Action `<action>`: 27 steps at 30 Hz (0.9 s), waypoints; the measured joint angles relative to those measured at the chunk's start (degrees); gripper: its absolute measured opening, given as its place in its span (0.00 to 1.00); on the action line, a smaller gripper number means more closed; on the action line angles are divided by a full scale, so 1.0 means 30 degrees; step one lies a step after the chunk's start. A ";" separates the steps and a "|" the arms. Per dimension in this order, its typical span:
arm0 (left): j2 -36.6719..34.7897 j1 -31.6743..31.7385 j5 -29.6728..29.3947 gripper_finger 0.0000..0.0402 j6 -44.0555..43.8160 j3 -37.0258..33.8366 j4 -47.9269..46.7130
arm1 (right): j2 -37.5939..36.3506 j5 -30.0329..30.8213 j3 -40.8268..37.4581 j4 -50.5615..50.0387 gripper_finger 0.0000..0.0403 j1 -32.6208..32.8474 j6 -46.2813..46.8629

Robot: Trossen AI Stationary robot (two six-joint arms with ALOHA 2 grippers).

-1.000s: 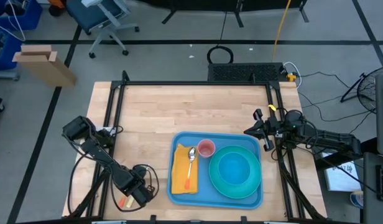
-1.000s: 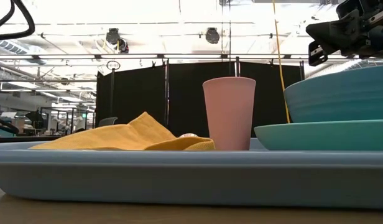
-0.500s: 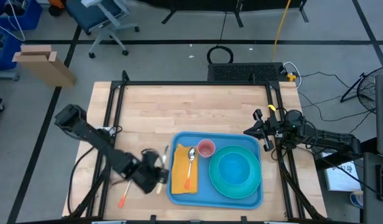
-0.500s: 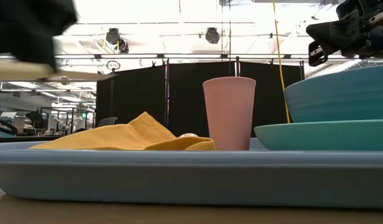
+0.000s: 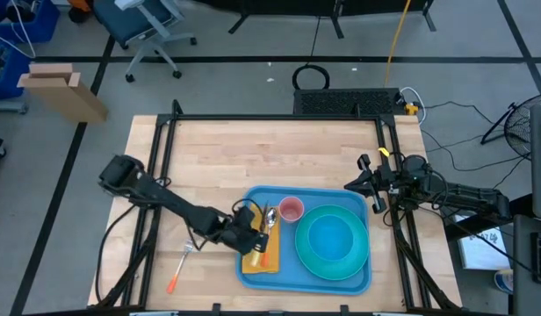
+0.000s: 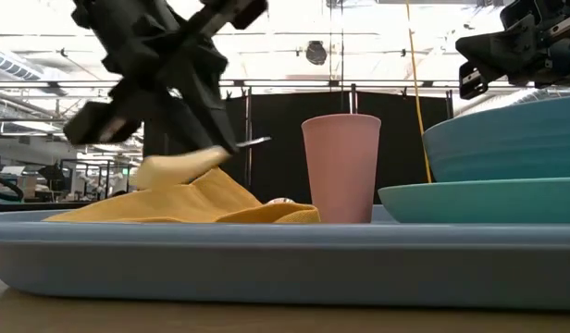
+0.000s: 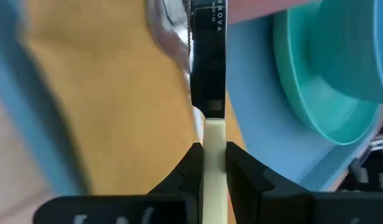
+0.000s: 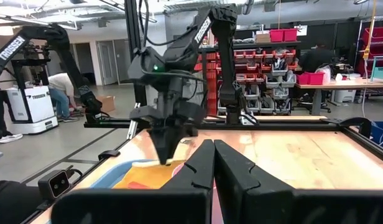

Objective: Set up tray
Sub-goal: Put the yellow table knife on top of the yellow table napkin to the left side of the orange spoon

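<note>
A: Where does the tray sit, and what is on it?

B: At the near edge of the table, right of centre. It carries a yellow napkin at its left end with a spoon on top, a pink cup, and a teal bowl on a teal plate.

A: Left gripper?

B: Over the napkin, just above the cloth in the low view. The fingers are pinched nearly together on the cream handle of a knife; the wrist view shows the serrated blade pointing out ahead, running alongside the spoon.

A: Right gripper?

B: Parked beyond the tray's right end, fingers fully together, holding nothing.

A: Anything not yet on the tray?

B: A fork with an orange handle lies on the table left of the tray.

A: How best to place the knife?

B: My judgement: keep the blade parallel to the spoon and lower it flat until it rests on the napkin before letting go, so it does not bounce or slide. Stay clear of the spoon bowl and the cup. The napkin is rumpled, so a low release should keep the knife from rolling off.
</note>
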 joint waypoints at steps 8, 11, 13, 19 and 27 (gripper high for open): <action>0.1259 -0.0372 -0.0302 0.11 -0.2661 0.0022 0.2208 | 0.0165 -0.0007 0.0000 -0.0384 0.00 0.0000 0.0010; 0.1340 -0.0743 -0.0443 0.11 -0.3861 0.0022 0.1743 | 0.0237 -0.0007 0.0000 -0.0488 0.00 -0.0003 0.0204; 0.1340 -0.0924 -0.0417 0.11 -0.4488 0.0022 0.1292 | 0.0252 -0.0007 0.0000 -0.0492 0.00 -0.0001 0.0213; 0.1340 -0.1100 -0.0264 0.11 -0.5287 0.0022 -0.0493 | 0.0281 -0.0015 0.0000 -0.0467 0.00 -0.0001 0.0175; 0.1340 -0.0640 -0.0239 0.11 -0.4182 0.0022 -0.0775 | 0.0281 -0.0015 0.0000 -0.0437 0.00 0.0003 0.0160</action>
